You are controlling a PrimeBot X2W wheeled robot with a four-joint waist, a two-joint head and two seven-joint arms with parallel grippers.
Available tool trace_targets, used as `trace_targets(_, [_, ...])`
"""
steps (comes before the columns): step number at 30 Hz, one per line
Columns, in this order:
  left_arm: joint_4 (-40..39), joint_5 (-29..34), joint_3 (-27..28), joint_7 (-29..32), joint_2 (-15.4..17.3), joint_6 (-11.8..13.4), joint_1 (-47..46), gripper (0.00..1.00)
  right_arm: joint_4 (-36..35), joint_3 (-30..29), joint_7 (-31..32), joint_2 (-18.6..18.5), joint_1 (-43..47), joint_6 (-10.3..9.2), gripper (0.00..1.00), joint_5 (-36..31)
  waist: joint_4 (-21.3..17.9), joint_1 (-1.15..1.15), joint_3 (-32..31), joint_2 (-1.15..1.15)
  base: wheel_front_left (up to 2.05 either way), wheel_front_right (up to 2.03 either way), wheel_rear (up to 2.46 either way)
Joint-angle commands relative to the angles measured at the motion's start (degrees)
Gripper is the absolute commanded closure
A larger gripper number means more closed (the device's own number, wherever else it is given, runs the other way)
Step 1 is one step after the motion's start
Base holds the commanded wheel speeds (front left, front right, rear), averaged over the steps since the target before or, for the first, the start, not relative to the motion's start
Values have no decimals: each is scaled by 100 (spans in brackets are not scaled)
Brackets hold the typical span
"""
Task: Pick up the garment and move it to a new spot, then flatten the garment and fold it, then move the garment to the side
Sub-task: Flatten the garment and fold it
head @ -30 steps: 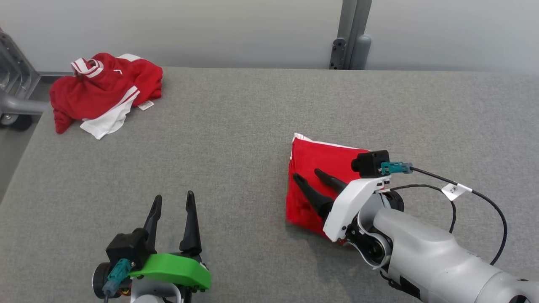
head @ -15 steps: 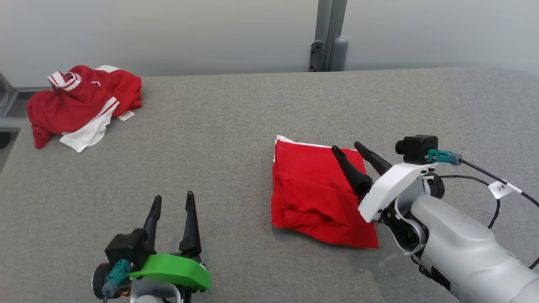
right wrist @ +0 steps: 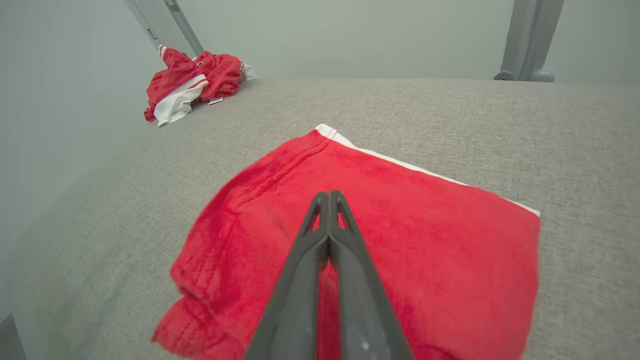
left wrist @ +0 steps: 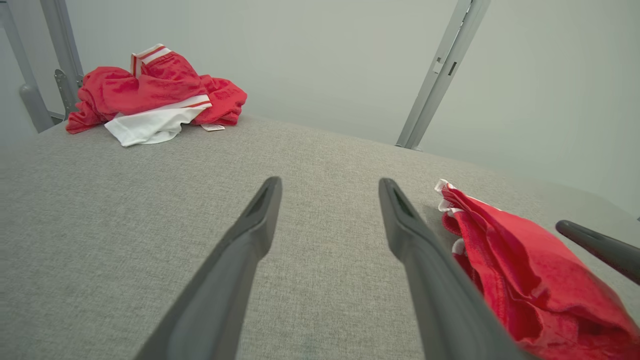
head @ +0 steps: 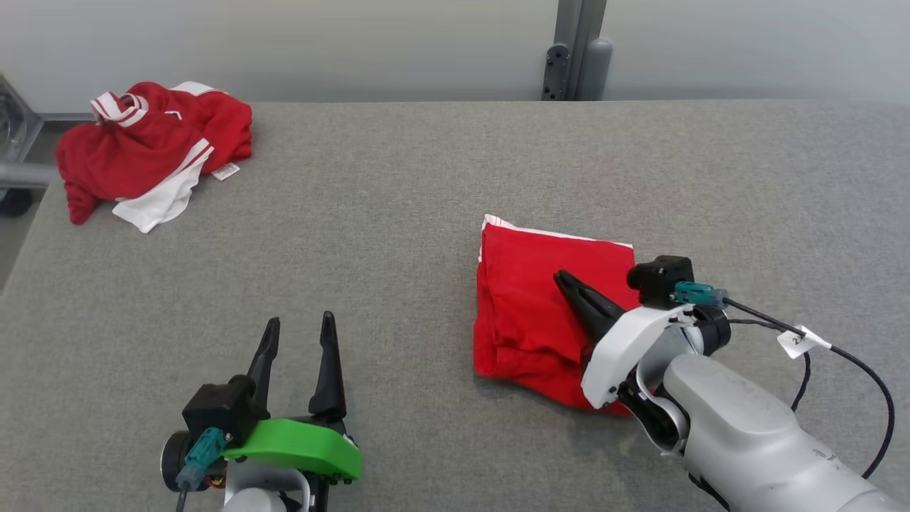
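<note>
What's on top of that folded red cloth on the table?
The right end effector, fingers closed together, reaches over the folded red garment. The cloth beneath those fingers is hidden, as is the grey table underneath.

You will find no legible text here. White cable tag (head: 802, 340): mark too small. Sewn label (head: 226, 171) on crumpled garment (head: 135, 153): blurred.

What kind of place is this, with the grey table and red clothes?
Probably a robotics lab or test station for folding clothes: a wide grey fabric-covered table, a plain pale wall with a metal post, and a folded red garment plus a crumpled red-and-white jersey.
</note>
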Motion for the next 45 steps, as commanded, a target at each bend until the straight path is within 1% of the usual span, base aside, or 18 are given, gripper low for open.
trace_targets(1, [5,42,-3,-19,-1,-8,-88,0,122,-23,-18,71,-93,-2,100,-104,204,0,144,0,0,0,0])
trace_targets(4, [26,47,-18,-34,-16,-19,-144,0,370,60,-18,237,-148,-2,100,-268,385,0,207,0,0,0,0])
trace_targets(8, [46,34,-19,-52,-29,-29,-165,0,510,303,-18,392,-143,-2,100,-380,580,0,228,0,0,0,0])
trace_targets(13, [60,5,7,-74,-36,-4,-100,0,744,631,-17,470,-51,-2,100,-492,650,0,190,0,0,0,0])
trace_targets(17, [55,-19,28,-94,-41,13,-72,0,947,913,-18,550,-19,-2,100,-467,588,0,177,0,0,0,0])
trace_targets(21, [46,-28,46,-100,-40,16,-83,0,974,1144,-17,607,-50,-2,100,-381,455,0,182,0,0,0,0])
trace_targets(25, [65,-25,52,-109,-32,12,-99,0,749,1254,-18,576,-180,-2,100,-513,297,0,173,0,0,0,0])
trace_targets(28, [84,-32,68,-109,-16,19,-83,0,417,1085,-18,535,-185,-2,100,-681,155,0,108,0,0,0,0])
trace_targets(29, [88,-30,70,-111,-7,20,-78,0,290,973,-18,511,-159,-2,98,-749,107,0,82,0,0,0,0])
trace_targets(31, [87,-31,77,-116,10,12,-76,0,28,664,-19,449,-64,-2,60,-913,12,0,22,0,0,0,0])
trace_targets(32, [82,-24,80,-119,16,11,-76,0,-89,496,-18,421,-6,-2,47,-991,-30,0,-6,0,0,0,0])
trace_targets(33, [84,-15,78,-121,20,16,-74,0,-211,318,-18,401,62,-2,21,-1105,-82,0,-42,0,0,0,0])
trace_targets(34, [85,-11,85,-123,23,24,-64,0,-340,119,-18,382,130,-2,5,-1241,-137,0,-81,0,0,0,0])
trace_targets(35, [84,-9,93,-126,30,28,-49,0,-476,-97,-18,368,211,-2,0,-1366,-192,0,-122,0,0,0,0])
trace_targets(41, [98,30,154,-143,50,59,59,0,-1230,-1592,-18,360,940,-2,0,-2258,-503,0,-382,0,0,0,0])
trace_targets(45, [102,120,169,-147,44,91,157,0,-1702,-2533,-18,469,1527,-2,0,-2729,-646,0,-529,0,0,0,0])
